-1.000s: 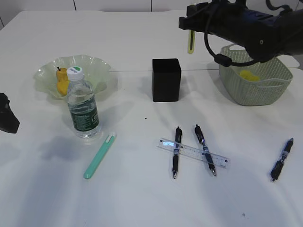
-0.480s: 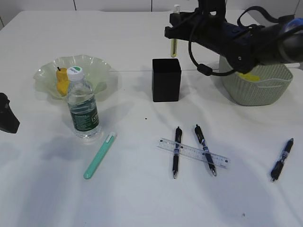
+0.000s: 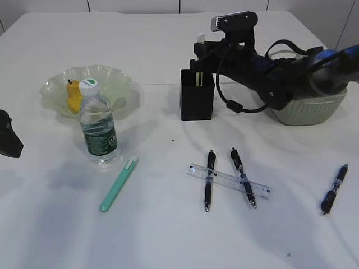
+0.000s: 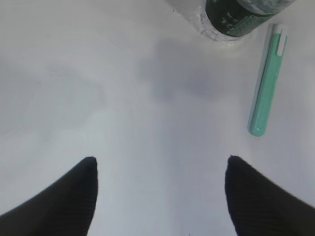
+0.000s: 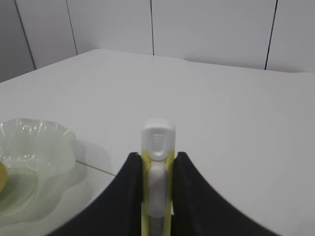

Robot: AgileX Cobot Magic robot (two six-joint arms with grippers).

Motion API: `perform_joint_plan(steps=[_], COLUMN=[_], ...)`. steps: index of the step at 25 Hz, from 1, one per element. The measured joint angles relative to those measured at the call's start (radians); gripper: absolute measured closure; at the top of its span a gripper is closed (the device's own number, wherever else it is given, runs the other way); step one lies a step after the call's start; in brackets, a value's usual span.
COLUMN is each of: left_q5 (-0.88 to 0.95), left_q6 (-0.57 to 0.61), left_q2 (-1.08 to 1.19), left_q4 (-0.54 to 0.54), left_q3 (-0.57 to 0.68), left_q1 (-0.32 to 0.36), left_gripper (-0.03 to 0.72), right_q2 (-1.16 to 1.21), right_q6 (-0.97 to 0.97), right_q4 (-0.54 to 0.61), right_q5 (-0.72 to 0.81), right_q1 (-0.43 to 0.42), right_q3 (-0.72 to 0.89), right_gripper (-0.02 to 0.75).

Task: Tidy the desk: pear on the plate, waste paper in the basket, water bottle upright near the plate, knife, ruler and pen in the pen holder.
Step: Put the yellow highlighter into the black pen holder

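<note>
The right gripper (image 5: 156, 172) grips a yellow utility knife (image 5: 157, 147) between its two fingers (image 5: 129, 187), which press on both sides of the handle. The long axis of the knife is vertical, with the white cap above the fingers and the lower end below them. In the exterior view this lower end is already inside the mouth of the black pen holder (image 3: 197, 101), directly under the fingers, so I judge that the next move only needs a straight release downward.

The left gripper (image 4: 160, 196) is spread wide and holds nothing. The green pen (image 4: 267, 81) lies on the table ahead of its fingers and to their right, its long axis pointing almost away from them. The left arm is the nearer one for it.
</note>
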Motion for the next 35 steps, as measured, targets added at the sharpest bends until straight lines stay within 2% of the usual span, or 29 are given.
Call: perform_joint_plan(steps=[14,18,23,30,32,35], left_q5=[0.000,0.000,0.000,0.000,0.000,0.001], left_q6=[0.000,0.000,0.000,0.000,0.000,0.000], left_q2=[0.000,0.000,0.000,0.000,0.000,0.000], left_q4=[0.000,0.000,0.000,0.000,0.000,0.000], left_q3=[0.000,0.000,0.000,0.000,0.000,0.000], left_q1=[0.000,0.000,0.000,0.000,0.000,0.000], left_gripper=[0.115,0.115,0.115,0.115,0.115,0.115], right_q2=[0.032,0.032,0.032,0.026,-0.003,-0.070], right_q6=[0.002,0.002,0.002,0.002,0.007,0.053], right_q4=[-0.070,-0.070,-0.070,-0.071,-0.075,-0.090], right_q5=[-0.007,-0.007,-0.007,-0.006,0.017,0.133], right_q1=[0.000,0.000,0.000,0.002,0.002,0.002], right_q3=[-0.001,-0.001,-0.001,-0.001,-0.001,-0.001], right_gripper=[0.600,0.568,0.476,0.456,0.456,0.456])
